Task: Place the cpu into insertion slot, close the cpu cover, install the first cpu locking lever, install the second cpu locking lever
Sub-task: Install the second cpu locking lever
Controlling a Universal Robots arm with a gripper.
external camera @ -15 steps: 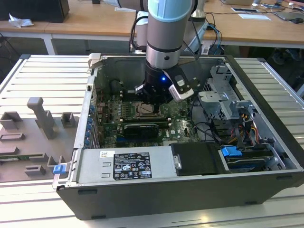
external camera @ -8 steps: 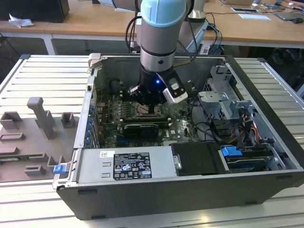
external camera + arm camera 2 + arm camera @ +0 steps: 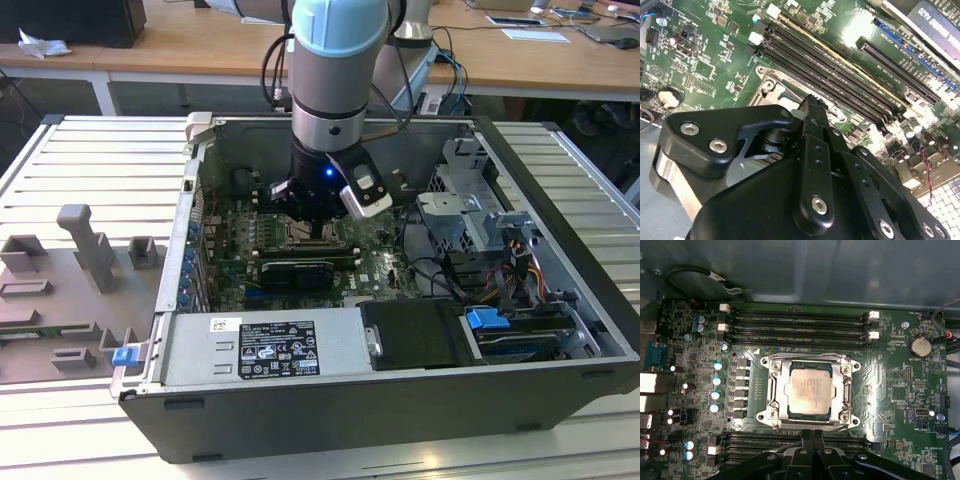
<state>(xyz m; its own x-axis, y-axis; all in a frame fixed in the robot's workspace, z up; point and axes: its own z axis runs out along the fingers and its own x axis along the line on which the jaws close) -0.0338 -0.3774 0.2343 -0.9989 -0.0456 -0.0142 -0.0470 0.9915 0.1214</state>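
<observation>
In the first wrist view the pale cpu (image 3: 809, 389) lies flat in the insertion slot (image 3: 765, 416) at the middle of the green motherboard. The grey cpu cover (image 3: 842, 386) lies down around the chip as a frame. A thin lever wire (image 3: 837, 425) runs along the socket's edge closest to my black gripper (image 3: 812, 434), whose two fingers are pressed together at that edge. The second wrist view shows the same gripper (image 3: 812, 102) with its tip over the socket's metal corner (image 3: 771, 82). In the exterior view the gripper (image 3: 318, 232) hangs low inside the open computer case.
Long black memory slots (image 3: 795, 320) flank the socket on both sides (image 3: 765, 442). A row of capacitors (image 3: 717, 380) and a coin cell (image 3: 919, 346) stand on the board. Case walls (image 3: 190, 220), a power supply (image 3: 265, 345) and a drive cage (image 3: 470, 215) ring the motherboard. A grey fixture plate (image 3: 70, 280) lies outside.
</observation>
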